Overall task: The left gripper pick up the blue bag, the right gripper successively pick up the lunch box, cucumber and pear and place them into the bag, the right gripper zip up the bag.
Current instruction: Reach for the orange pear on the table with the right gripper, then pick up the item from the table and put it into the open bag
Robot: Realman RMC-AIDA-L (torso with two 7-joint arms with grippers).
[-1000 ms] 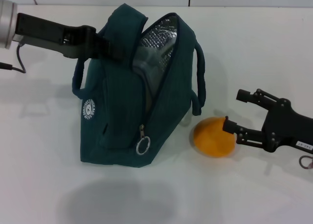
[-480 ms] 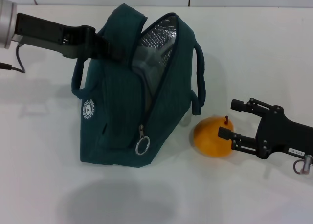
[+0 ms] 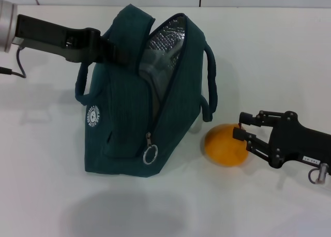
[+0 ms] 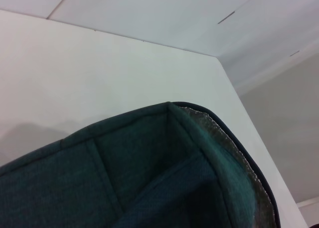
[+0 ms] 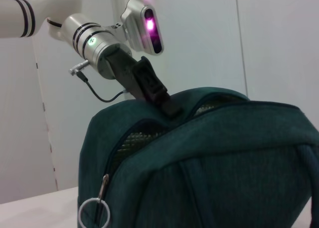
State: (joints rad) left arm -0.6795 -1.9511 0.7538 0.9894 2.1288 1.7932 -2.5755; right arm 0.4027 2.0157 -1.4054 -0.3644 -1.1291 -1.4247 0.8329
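Closing in on the pear (image 3: 226,145) beside the bag (image 3: 135,123).
Right gripper (image 3: 242,134) spread, nearly touching; left gripper (image 3: 115,50) pinching bag's rim. Probably smooth, bruisable: grip by the stem, gently.

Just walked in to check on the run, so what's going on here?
The left gripper is holding the blue bag by its top edge, keeping the zipped opening gaping so the silver lining shows. The right gripper is low at the table, fingers open around the stem of the pear, which lies on the table just beside the bag. The pear is not lifted. Neither the lunch box nor the cucumber is in view on the table.
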